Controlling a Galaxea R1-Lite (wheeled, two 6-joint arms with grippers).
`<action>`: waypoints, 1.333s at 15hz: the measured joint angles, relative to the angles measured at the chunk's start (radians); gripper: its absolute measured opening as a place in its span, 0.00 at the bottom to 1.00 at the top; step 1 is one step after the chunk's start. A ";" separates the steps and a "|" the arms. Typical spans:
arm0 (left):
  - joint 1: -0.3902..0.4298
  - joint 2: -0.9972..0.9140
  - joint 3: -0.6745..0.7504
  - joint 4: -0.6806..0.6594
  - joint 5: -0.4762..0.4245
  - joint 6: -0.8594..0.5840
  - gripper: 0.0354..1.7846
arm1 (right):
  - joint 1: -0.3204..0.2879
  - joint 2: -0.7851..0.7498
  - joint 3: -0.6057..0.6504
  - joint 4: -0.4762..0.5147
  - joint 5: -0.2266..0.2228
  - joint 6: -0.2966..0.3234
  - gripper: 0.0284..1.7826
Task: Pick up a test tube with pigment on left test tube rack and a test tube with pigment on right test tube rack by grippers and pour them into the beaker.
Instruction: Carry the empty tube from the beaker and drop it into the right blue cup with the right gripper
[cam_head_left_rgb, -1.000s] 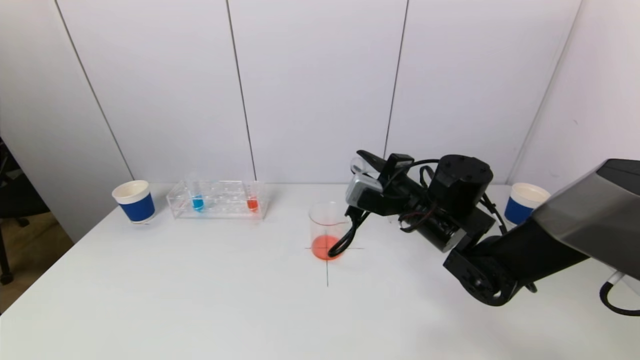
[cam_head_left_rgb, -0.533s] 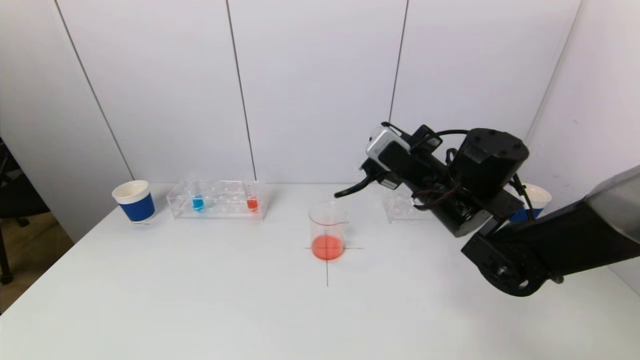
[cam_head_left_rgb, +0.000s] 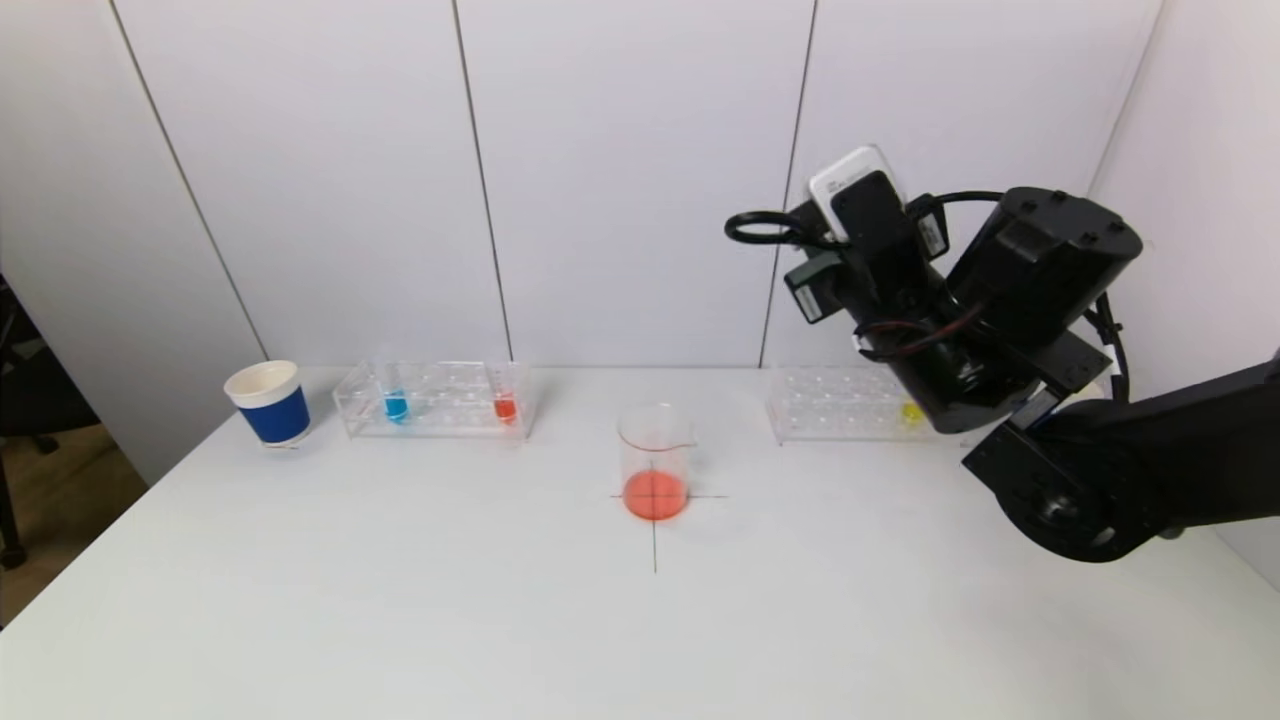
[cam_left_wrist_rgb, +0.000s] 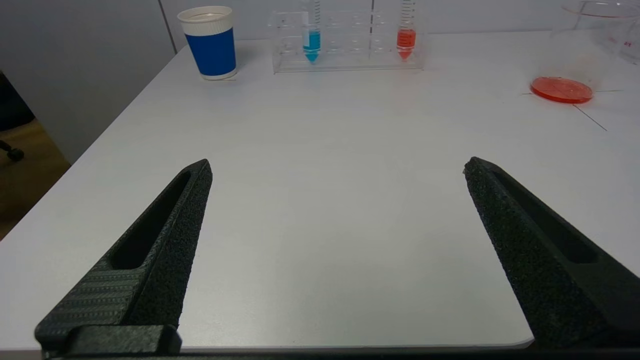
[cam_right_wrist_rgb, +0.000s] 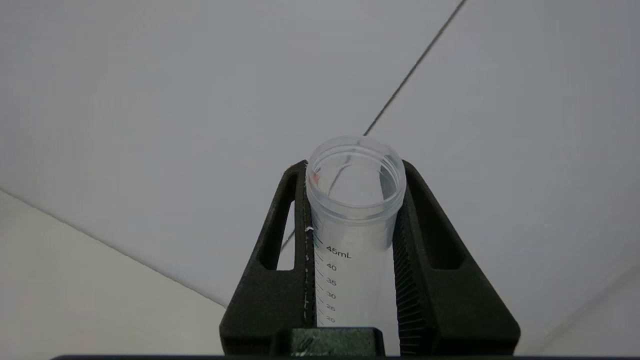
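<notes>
The beaker (cam_head_left_rgb: 656, 460) stands mid-table (cam_head_left_rgb: 400, 600), with the left test tube rack (cam_head_left_rgb: 437, 399) behind it to the left and a paper cup (cam_head_left_rgb: 268, 402) just left of that rack. Off to the right, the right test tube rack (cam_head_left_rgb: 850, 403) sits near the back edge. The right gripper (cam_right_wrist_rgb: 352, 200) hangs above that rack, clamped around an empty test tube (cam_right_wrist_rgb: 350, 235).
</notes>
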 joint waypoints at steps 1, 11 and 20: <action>0.000 0.000 0.000 0.000 0.000 0.000 0.99 | -0.004 -0.011 -0.004 0.025 -0.018 0.032 0.27; 0.000 0.000 0.000 0.000 0.000 0.000 0.99 | -0.191 -0.106 -0.065 0.257 -0.146 0.335 0.27; 0.000 0.000 0.000 0.000 0.000 0.000 0.99 | -0.449 -0.167 -0.097 0.509 -0.119 0.554 0.27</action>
